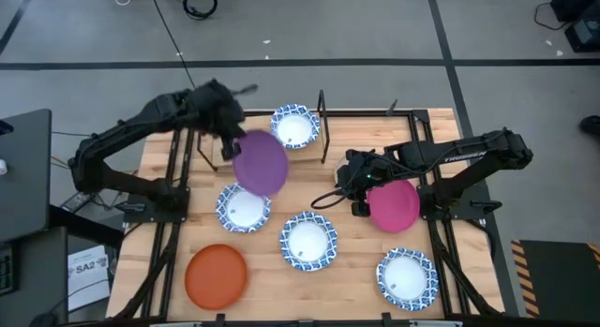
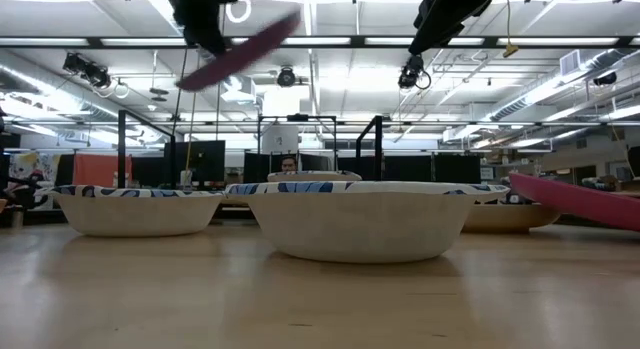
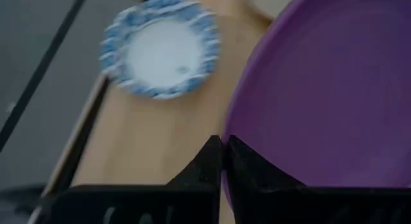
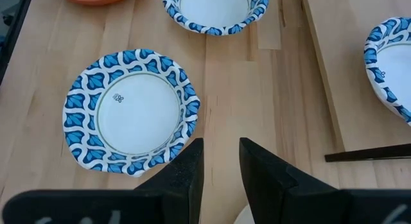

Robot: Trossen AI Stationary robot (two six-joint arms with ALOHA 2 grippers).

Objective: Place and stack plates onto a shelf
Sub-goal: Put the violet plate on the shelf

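Note:
My left gripper [image 1: 228, 144] is shut on a plain purple plate [image 1: 261, 161] and holds it high above the table's left middle; the low view shows the plate [image 2: 240, 51] tilted in the air. One blue-and-white plate [image 1: 294, 127] lies flat on the shelf [image 1: 361, 135], a light plank in a black frame at the table's far side. My right gripper [image 1: 354, 194] hangs open and empty over the table's middle, beside a magenta plate [image 1: 394, 205] that lies tilted [image 2: 580, 201]. Below its hand sits a plain whitish plate [image 4: 131, 112]. My left gripper [image 3: 223, 153] pinches the purple plate's rim [image 3: 239, 131] between its two fingers, at the edge nearest the arm. The plate is lifted clear of the table and slants, its far edge higher than the held edge.
Three more blue-and-white plates [image 1: 244, 207] [image 1: 307, 241] [image 1: 407, 277] and an orange plate [image 1: 216, 275] lie on the table's near half. Black upright posts [image 1: 323, 130] stand at the shelf's near edge. Bare plank shows to the left of the shelved plate.

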